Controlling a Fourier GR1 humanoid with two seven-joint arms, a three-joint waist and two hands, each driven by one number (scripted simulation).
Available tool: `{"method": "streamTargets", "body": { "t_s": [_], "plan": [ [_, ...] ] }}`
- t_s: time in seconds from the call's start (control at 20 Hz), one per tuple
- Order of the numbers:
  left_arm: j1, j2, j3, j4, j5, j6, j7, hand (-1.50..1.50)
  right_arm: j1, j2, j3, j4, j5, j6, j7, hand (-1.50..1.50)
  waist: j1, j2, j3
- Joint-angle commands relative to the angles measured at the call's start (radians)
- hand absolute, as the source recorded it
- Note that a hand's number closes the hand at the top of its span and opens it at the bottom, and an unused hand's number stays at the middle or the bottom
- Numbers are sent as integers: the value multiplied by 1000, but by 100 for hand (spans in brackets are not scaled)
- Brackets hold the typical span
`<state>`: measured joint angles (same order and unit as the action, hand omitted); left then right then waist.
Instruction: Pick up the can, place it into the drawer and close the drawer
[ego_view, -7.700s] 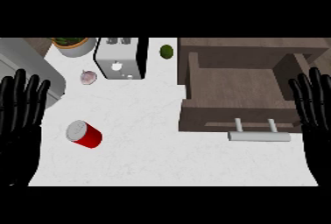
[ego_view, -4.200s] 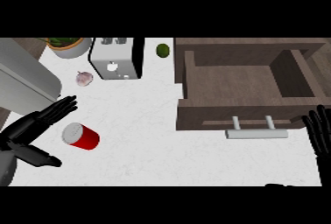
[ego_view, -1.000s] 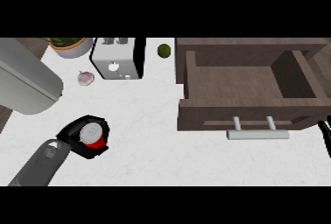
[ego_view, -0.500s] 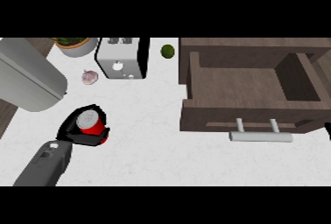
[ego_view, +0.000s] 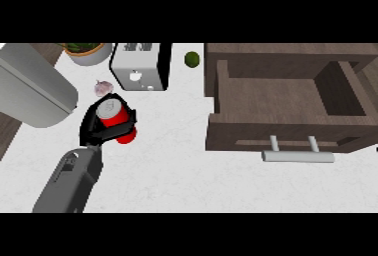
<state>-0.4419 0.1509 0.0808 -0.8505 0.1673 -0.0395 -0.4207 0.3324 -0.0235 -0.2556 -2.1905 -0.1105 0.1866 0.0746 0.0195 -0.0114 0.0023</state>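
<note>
**Left of frame: can in hand**

Left of centre, black left hand (ego_view: 100, 127) curled round red cylindrical can with silver top (ego_view: 115, 117), over white counter (ego_view: 192, 175). Open brown wooden drawer (ego_view: 277, 145) at right, well apart. Silver toaster (ego_view: 140, 67) above the can. Right hand out of view.

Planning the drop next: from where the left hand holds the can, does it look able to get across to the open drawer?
Probably yes. The left hand is curled round the can, and only bare counter lies between it and the open drawer. The toaster sits further back, off that path.
</note>
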Motion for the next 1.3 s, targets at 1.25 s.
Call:
{"method": "streamTargets", "body": {
  "t_s": [1.25],
  "plan": [
    [-571, -151, -304, -270, -124, 524, 664, 150, -27, 10, 5, -59, 16, -2, 62, -150, -44, 14, -2]
  ]
}}
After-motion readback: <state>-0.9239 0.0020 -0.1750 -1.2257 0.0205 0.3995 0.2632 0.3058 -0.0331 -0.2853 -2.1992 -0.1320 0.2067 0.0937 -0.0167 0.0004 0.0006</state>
